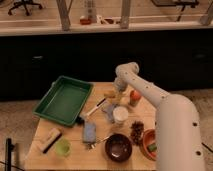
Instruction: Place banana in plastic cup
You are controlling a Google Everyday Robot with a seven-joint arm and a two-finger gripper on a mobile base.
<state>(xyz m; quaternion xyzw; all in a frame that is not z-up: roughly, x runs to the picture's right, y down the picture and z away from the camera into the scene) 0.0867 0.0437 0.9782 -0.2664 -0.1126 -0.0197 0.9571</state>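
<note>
My gripper is at the end of the white arm, low over the far middle of the wooden table. It hangs right over the small yellow banana, which lies just behind the white cup. I cannot see whether it touches the banana. The translucent yellow-green plastic cup stands upright near the table's front left, far from the gripper.
A green tray lies at the left. Around the gripper lie an orange item, a white utensil, a blue sponge, a bunch of dark red grapes, a dark bowl, an orange bowl with a green vegetable, and a brush.
</note>
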